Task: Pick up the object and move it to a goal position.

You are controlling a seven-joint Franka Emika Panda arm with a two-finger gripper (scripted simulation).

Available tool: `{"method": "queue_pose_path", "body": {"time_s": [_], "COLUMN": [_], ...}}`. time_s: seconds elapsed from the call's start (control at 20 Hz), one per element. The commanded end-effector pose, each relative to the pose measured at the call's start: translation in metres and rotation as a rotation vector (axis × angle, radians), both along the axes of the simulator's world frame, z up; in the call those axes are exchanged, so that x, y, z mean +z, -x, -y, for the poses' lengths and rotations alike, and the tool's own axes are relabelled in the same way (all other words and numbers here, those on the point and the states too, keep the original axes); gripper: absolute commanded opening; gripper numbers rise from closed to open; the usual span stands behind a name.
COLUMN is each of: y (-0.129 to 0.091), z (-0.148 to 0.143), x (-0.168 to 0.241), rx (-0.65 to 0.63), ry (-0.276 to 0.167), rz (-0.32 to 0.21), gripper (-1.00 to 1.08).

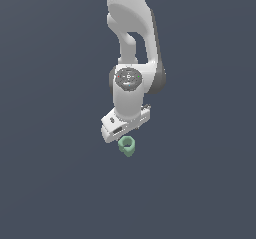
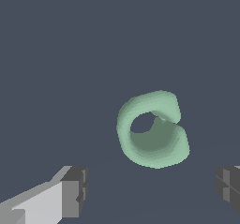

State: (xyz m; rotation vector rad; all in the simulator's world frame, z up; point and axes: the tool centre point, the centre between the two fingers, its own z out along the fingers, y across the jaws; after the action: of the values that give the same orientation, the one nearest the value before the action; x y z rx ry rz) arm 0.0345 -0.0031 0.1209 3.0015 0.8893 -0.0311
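Observation:
The object [image 1: 127, 145] is a small pale mint-green chunky ring with a hollow centre, lying on the dark grey floor just below the white arm's hand in the exterior view. In the wrist view the object [image 2: 152, 129] fills the middle, with a gap in its wall. My gripper [image 2: 152, 192] is open. Its two dark fingertips [image 2: 77, 190] stand wide apart, one at each side of the frame, and the ring lies ahead of the gap between them, untouched. In the exterior view the fingers are hidden under the hand [image 1: 124, 124].
Flat dark grey floor [image 1: 50, 183] all around. The white arm [image 1: 131, 43] rises toward the top of the exterior view. No goal marker shows.

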Motion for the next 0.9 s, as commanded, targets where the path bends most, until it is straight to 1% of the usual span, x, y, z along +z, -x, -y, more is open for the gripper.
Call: {"method": "queue_pose_path", "body": {"time_s": [0.0, 0.4, 0.6, 0.85], "y": [-0.005, -0.017, -0.020, -0.021], "z": [-0.001, -0.002, -0.002, -0.002], "x": [-0.004, -0.013, -0.015, -0.016], "rx": [0.066, 0.209, 0.248, 0.265], "ry": [-0.004, -0.014, -0.017, -0.018], "rz": [0.003, 0.010, 0.013, 0.014], "gripper": [1.00, 1.00, 1.00, 1.00]}}
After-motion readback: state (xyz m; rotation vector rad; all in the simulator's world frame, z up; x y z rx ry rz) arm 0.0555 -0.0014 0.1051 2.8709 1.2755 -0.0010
